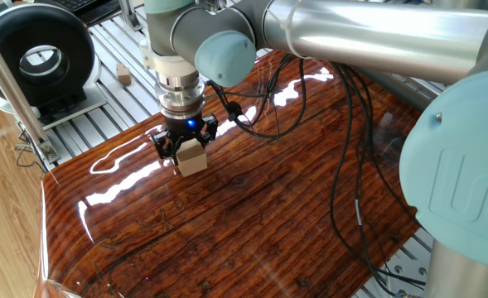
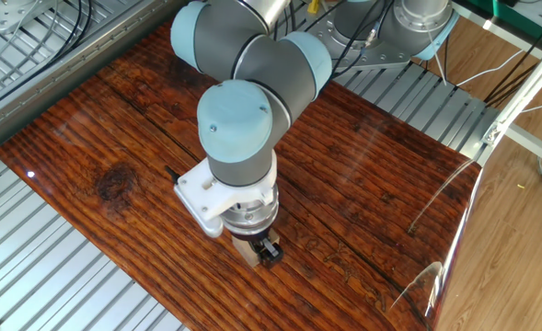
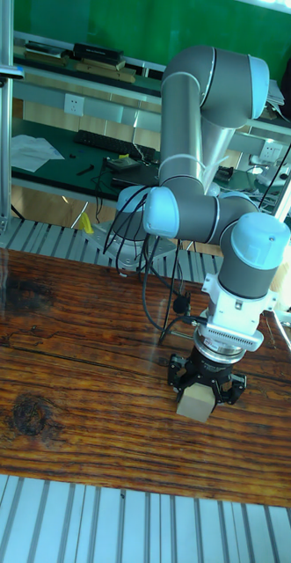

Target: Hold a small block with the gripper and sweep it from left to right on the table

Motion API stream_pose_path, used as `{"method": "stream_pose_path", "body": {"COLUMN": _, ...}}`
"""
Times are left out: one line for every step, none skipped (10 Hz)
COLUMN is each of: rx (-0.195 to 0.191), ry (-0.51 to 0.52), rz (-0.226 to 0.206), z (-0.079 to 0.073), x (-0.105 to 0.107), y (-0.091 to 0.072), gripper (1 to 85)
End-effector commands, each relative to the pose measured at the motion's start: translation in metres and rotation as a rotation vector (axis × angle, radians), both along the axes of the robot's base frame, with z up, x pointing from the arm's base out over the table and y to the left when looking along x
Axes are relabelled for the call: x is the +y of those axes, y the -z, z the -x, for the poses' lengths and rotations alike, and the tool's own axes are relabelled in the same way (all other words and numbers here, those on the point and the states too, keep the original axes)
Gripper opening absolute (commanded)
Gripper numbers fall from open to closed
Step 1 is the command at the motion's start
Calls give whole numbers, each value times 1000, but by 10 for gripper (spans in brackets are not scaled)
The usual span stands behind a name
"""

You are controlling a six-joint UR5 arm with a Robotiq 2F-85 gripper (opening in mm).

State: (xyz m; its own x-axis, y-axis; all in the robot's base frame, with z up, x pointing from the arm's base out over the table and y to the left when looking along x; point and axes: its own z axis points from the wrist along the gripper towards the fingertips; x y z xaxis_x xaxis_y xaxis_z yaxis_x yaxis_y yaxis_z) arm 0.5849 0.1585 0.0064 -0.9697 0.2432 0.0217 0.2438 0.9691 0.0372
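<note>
Block position decides your sweep: the small block point(image 1: 191, 156) sits squarely between the prongs of the gripper point(image 1: 184, 146), clamped from both sides, its base on or just above the table point(image 1: 252, 215); you cannot tell which; a cube, it has no long axis; count one arm, one gripper, one held block, plus one tinier block point(image 1: 124, 76) on the slat frame point(image 1: 103, 99).

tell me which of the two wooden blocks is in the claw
The larger pale beige block, held on the dark table in the claw. The tinier brownish block sits apart on the aluminium slats.
</note>
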Motion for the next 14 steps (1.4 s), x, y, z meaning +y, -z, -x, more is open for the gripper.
{"method": "stream_pose_path", "body": {"rx": 5, "ry": 12, "rz": -19, "z": 0, "x": 4, "y": -9, "gripper": 10}}
{"method": "stream_pose_path", "body": {"rx": 5, "ry": 10, "rz": -22, "z": 0, "x": 4, "y": -9, "gripper": 10}}
{"method": "stream_pose_path", "body": {"rx": -6, "ry": 9, "rz": -15, "z": -3, "x": 3, "y": -5, "gripper": 10}}
{"method": "stream_pose_path", "body": {"rx": -9, "ry": 10, "rz": -12, "z": -4, "x": 2, "y": -3, "gripper": 10}}
{"method": "stream_pose_path", "body": {"rx": -23, "ry": 10, "rz": -13, "z": -7, "x": 2, "y": -3, "gripper": 10}}
{"method": "stream_pose_path", "body": {"rx": -32, "ry": 11, "rz": -18, "z": -9, "x": 3, "y": -2, "gripper": 10}}
{"method": "stream_pose_path", "body": {"rx": -36, "ry": 9, "rz": -18, "z": -10, "x": 3, "y": 0, "gripper": 10}}
{"method": "stream_pose_path", "body": {"rx": -43, "ry": 6, "rz": -15, "z": -11, "x": 3, "y": 0, "gripper": 10}}
{"method": "stream_pose_path", "body": {"rx": -50, "ry": 2, "rz": -18, "z": -13, "x": 3, "y": 0, "gripper": 10}}
{"method": "stream_pose_path", "body": {"rx": -57, "ry": -2, "rz": -19, "z": -15, "x": 4, "y": 0, "gripper": 10}}
{"method": "stream_pose_path", "body": {"rx": -65, "ry": -7, "rz": -16, "z": -16, "x": 3, "y": -1, "gripper": 10}}
{"method": "stream_pose_path", "body": {"rx": -66, "ry": -11, "rz": -10, "z": -16, "x": 2, "y": -2, "gripper": 10}}
{"method": "stream_pose_path", "body": {"rx": -62, "ry": -16, "rz": -11, "z": -14, "x": 2, "y": -3, "gripper": 10}}
{"method": "stream_pose_path", "body": {"rx": -60, "ry": -19, "rz": -11, "z": -13, "x": 2, "y": -2, "gripper": 10}}
